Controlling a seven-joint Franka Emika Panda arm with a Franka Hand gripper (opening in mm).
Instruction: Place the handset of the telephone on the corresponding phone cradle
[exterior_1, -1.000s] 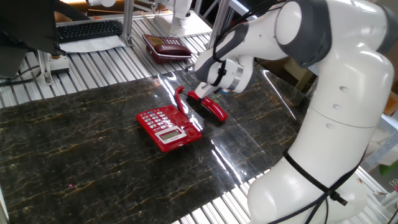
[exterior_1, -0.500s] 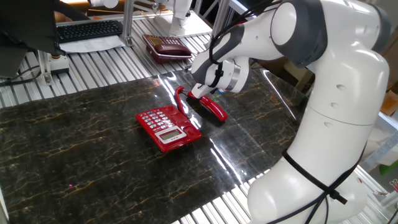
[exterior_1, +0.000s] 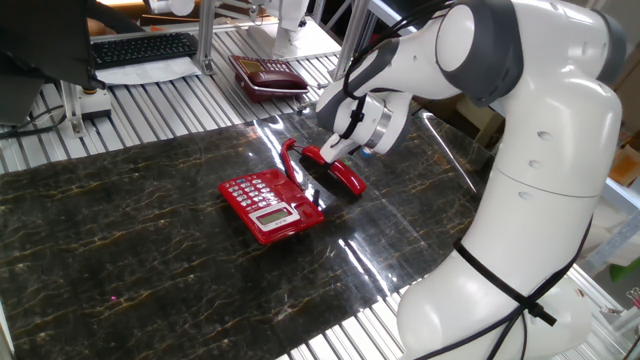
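Fixed view: gripper (exterior_1: 333, 152) low over mat (exterior_1: 130, 230), tip on upper end of handset (exterior_1: 337, 172); jaw gap hidden, can't tell if pinching. Handset lies on mat below gripper, beside telephone (exterior_1: 270, 205), off phone cradle (exterior_1: 308, 203). Open mat left. Vs 0.5 s ago: wrist shifted slightly right. Arm bent over from right.
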